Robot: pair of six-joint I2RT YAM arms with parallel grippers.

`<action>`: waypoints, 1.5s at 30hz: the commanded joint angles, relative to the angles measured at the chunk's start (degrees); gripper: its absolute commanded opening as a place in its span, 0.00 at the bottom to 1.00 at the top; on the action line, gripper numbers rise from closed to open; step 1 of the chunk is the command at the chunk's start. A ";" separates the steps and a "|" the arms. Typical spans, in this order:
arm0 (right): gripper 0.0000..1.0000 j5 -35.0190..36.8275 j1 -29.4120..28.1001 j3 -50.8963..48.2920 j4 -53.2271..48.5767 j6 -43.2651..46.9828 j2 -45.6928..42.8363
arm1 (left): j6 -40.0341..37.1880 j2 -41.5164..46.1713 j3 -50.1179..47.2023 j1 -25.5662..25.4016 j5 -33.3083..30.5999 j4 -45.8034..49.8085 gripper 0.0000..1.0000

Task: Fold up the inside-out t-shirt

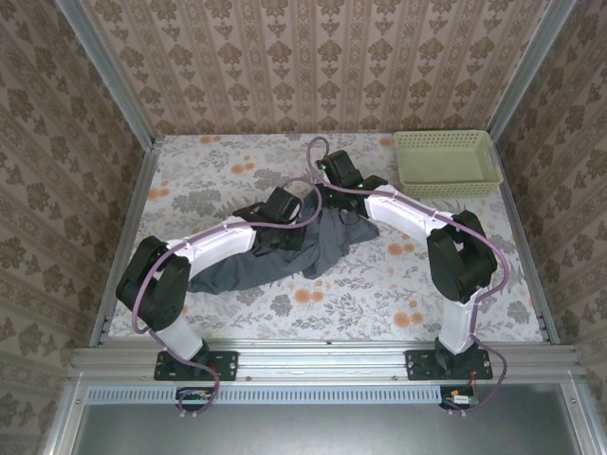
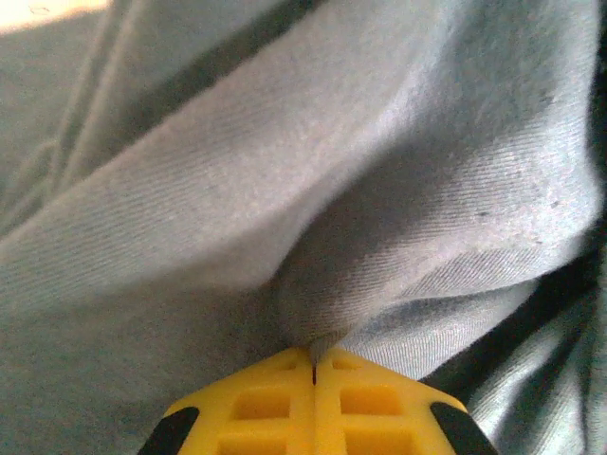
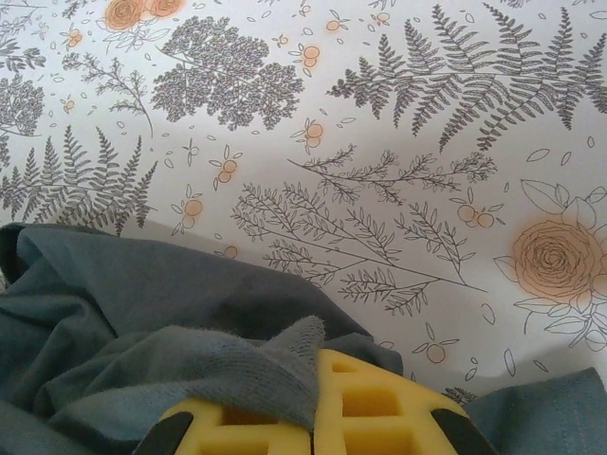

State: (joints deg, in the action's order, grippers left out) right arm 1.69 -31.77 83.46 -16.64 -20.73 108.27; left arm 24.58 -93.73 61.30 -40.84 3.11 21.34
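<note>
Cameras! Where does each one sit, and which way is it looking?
Top external: high above and behind the arm bases, looking down at the table, t-shirt and basket; left arm and right arm show.
Left wrist: on the left arm, looking along the left gripper into t-shirt fabric; its yellow fingertips show, pinching a fold.
Right wrist: on the right arm, looking past the right gripper across the table; its yellow fingertips show, shut on cloth.
Shared: both wrist views see the pinched t-shirt.

Basket (image 1: 446, 185) blocks the far-right corner; table (image 1: 408, 284) right of t-shirt (image 1: 275, 261) lies open.
</note>
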 commanded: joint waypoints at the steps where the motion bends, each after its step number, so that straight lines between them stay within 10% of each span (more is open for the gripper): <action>1: 0.00 2.93 0.33 -1.36 0.75 1.46 -1.12 | 0.63 5.56 2.15 -0.22 -2.32 1.62 0.00; 5: 0.00 2.70 0.31 -2.94 1.69 2.32 -0.79 | 1.31 11.38 2.08 0.46 -1.88 0.87 0.00; 10: 0.47 3.44 0.04 -8.32 0.86 2.22 -7.35 | 3.03 13.18 1.90 4.70 3.42 0.02 0.00; 16: 0.65 8.78 -5.15 -19.56 2.59 4.19 -21.25 | 3.77 11.88 2.46 7.47 7.82 -1.35 0.00; 24: 0.59 3.23 -15.04 -23.52 8.79 3.73 -19.48 | 4.67 6.36 4.44 10.55 11.52 -2.86 0.00; 37: 0.43 13.37 -12.27 -12.19 3.42 -1.94 -2.74 | 7.26 2.25 3.91 13.03 15.21 -7.37 0.05; 45: 0.02 11.71 -11.71 -12.00 2.87 -1.43 -5.33 | 6.58 2.39 3.21 13.22 11.82 -4.41 0.20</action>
State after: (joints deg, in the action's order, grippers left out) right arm 13.28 -43.64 70.57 -12.21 -21.78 104.99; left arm 31.33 -91.13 63.83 -27.97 16.43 15.77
